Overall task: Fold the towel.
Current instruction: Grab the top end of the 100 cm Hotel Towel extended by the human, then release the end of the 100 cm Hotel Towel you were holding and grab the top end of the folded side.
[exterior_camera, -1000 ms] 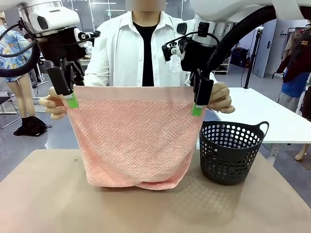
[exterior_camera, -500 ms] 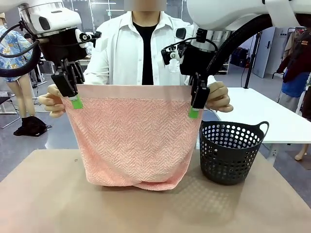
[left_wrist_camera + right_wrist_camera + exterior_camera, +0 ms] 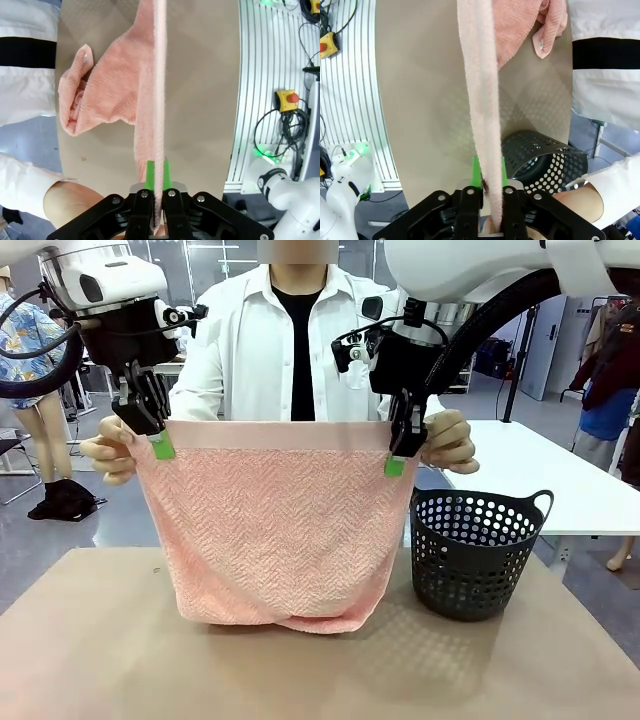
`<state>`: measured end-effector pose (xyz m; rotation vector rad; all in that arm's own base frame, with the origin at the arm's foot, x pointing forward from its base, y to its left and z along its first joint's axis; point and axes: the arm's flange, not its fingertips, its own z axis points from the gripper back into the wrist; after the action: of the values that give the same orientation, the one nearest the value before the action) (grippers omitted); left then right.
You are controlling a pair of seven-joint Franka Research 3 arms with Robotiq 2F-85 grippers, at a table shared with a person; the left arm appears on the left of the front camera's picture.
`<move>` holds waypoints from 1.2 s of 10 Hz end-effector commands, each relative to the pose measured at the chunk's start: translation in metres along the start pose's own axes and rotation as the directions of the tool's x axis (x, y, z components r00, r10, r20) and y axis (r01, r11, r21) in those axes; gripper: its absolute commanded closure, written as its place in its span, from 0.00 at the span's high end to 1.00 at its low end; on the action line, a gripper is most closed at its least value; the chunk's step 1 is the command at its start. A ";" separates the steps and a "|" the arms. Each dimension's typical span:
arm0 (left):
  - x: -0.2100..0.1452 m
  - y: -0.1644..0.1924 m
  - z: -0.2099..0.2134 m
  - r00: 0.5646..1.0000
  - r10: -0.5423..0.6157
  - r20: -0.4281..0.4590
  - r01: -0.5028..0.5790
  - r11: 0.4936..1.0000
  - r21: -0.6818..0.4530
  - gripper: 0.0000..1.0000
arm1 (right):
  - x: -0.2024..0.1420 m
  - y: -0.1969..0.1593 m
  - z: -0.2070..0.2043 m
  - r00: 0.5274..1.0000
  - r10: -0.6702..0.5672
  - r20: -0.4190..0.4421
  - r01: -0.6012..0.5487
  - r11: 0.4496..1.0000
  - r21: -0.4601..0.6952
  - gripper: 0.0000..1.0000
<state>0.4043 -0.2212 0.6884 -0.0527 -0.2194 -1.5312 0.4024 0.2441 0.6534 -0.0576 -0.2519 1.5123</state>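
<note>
- Looking across the table [image 3: 90,640], we see the towel [image 3: 280,530] hanging as a pink sheet between our two arms. Its plain border band is stretched level along the top, and its lower fold rests on the tabletop.
- Our left gripper [image 3: 160,445] pinches the top corner on our left. In the left wrist view, the green pads press the towel's edge from both sides.
- Our right gripper [image 3: 396,464] pinches the opposite top corner. In the right wrist view, its pads sit against both faces of the border band.
- At the far side, the person's hand on our left [image 3: 108,455] and the person's hand on our right [image 3: 450,443] each grasp a corner just behind a gripper.
- On our right, the dark basket [image 3: 478,555] stands upright on the table, just beside the towel's hanging side.
</note>
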 end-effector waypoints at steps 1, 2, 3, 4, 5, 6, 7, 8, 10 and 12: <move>0.000 -0.004 0.000 1.000 0.005 -0.020 -0.005 1.000 0.006 0.00 | -0.002 0.003 -0.002 1.000 0.006 0.022 -0.006 1.000 0.003 0.00; -0.001 -0.004 0.000 1.000 0.005 -0.021 -0.005 1.000 0.004 0.00 | -0.002 0.004 -0.002 1.000 0.005 0.023 -0.005 1.000 0.004 0.00; -0.002 -0.005 0.000 1.000 0.009 -0.023 -0.009 1.000 0.001 0.00 | -0.003 0.004 -0.002 1.000 0.004 0.024 -0.004 1.000 0.005 0.00; -0.002 -0.004 -0.001 1.000 0.018 -0.022 -0.017 1.000 0.000 0.00 | -0.003 0.003 -0.002 1.000 0.001 0.025 -0.001 1.000 0.004 0.00; -0.001 -0.003 -0.003 0.999 0.031 -0.012 -0.032 0.999 -0.014 0.00 | -0.003 0.003 -0.004 0.999 0.000 0.033 0.000 1.000 0.012 0.00; 0.000 0.000 -0.001 1.000 0.000 -0.002 0.000 1.000 -0.004 0.00 | 0.000 0.000 0.000 1.000 0.000 0.002 0.000 1.000 0.001 0.00; 0.000 0.000 -0.001 1.000 0.000 -0.002 0.000 1.000 -0.004 0.00 | 0.000 0.000 0.000 1.000 0.000 0.002 0.000 1.000 0.001 0.00; 0.000 0.000 -0.001 1.000 0.000 -0.002 0.000 1.000 -0.004 0.00 | 0.000 0.000 0.000 1.000 0.000 0.002 0.000 1.000 0.001 0.00; 0.000 0.000 -0.001 1.000 0.000 -0.002 0.000 1.000 -0.004 0.00 | 0.000 0.000 0.000 1.000 0.000 0.002 0.000 1.000 0.001 0.00; 0.000 0.000 -0.001 1.000 0.000 -0.002 0.000 1.000 -0.004 0.00 | 0.000 0.000 0.000 1.000 0.000 0.002 0.000 1.000 0.001 0.00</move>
<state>0.4043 -0.2217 0.6865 -0.0558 -0.2114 -1.5293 0.4020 0.2452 0.6536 -0.0523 -0.2536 1.5130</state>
